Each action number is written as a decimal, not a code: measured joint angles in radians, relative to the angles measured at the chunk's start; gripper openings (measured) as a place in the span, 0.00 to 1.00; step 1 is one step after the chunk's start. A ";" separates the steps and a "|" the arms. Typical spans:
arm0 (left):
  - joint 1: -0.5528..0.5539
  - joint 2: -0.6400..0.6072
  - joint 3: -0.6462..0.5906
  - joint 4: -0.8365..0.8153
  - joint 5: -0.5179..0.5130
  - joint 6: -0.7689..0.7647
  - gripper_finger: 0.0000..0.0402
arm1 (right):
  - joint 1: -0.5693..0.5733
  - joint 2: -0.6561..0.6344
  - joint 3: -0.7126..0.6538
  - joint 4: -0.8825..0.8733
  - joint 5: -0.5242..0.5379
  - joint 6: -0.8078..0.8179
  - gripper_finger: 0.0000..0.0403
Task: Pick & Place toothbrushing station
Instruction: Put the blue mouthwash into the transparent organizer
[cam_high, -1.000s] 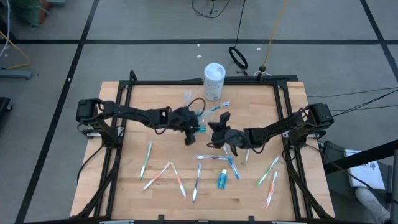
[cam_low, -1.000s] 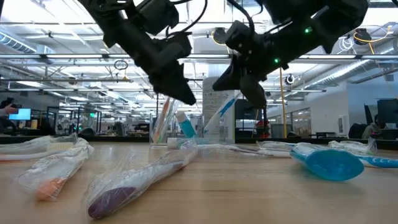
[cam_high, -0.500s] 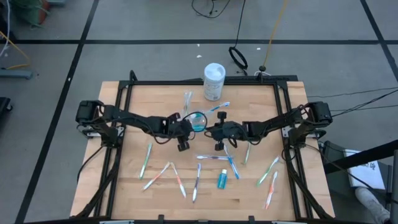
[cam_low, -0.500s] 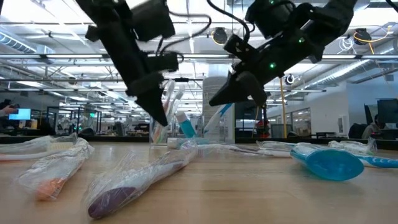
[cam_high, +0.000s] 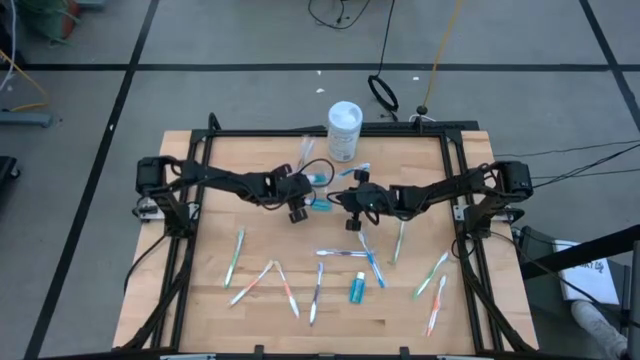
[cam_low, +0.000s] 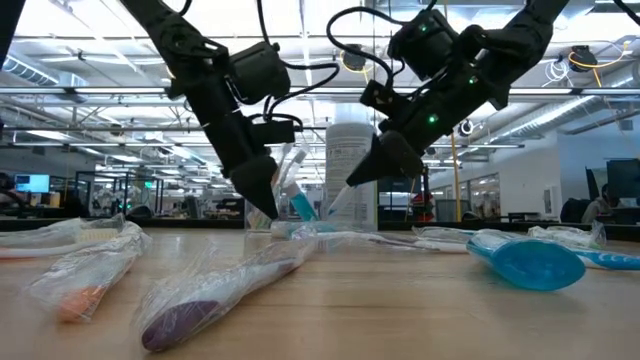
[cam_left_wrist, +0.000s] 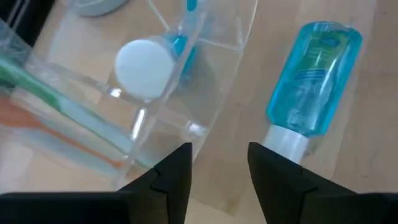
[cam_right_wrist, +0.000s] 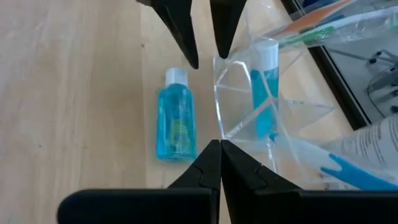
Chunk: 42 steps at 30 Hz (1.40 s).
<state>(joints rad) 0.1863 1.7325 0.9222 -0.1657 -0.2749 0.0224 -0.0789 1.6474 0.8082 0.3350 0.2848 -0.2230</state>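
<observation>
Flanking clear cup (cam_high: 318, 186) | left gripper (cam_high: 298, 209) spread | right gripper (cam_high: 349, 204) pressed together

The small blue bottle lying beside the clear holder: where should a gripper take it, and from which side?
Take the blue bottle across the middle of its body, coming straight down. It lies flat with both long sides bare, and the clear holder sits apart from it. The white cap is narrower, so probably a poorer hold. The open left gripper hovers near that cap.
</observation>
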 joint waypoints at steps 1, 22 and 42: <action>0.004 0.000 0.000 0.000 0.022 0.020 0.41 | -0.001 0.000 0.000 -0.003 0.000 0.002 0.00; -0.055 0.007 0.002 0.148 0.223 -0.186 0.41 | 0.002 0.000 0.000 -0.013 -0.002 -0.001 0.00; -0.157 0.146 0.002 0.129 -0.088 -0.375 0.35 | 0.002 0.000 0.000 -0.018 -0.003 -0.001 0.00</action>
<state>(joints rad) 0.0292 1.8786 0.9241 -0.0369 -0.3634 -0.3529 -0.0772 1.6474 0.8078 0.3165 0.2817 -0.2237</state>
